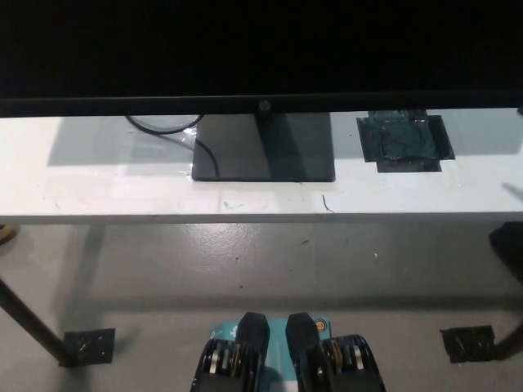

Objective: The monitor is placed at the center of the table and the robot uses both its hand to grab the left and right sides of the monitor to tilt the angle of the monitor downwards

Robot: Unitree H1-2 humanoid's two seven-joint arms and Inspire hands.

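Note:
The black monitor (261,49) fills the top of the head view, its screen dark, with a small logo on the lower bezel. Its flat black base (263,159) stands on the white table (122,192) near the middle. Neither hand shows in the picture. A black shape (508,245) at the right edge, below the table's front edge, looks like part of my right arm. A faint shadow lies on the table's right end.
A black cable (167,126) loops on the table left of the base. A patch of dark tape (404,140) sits on the table to the right. Below are grey floor, a table leg (33,327) and tape marks (467,343).

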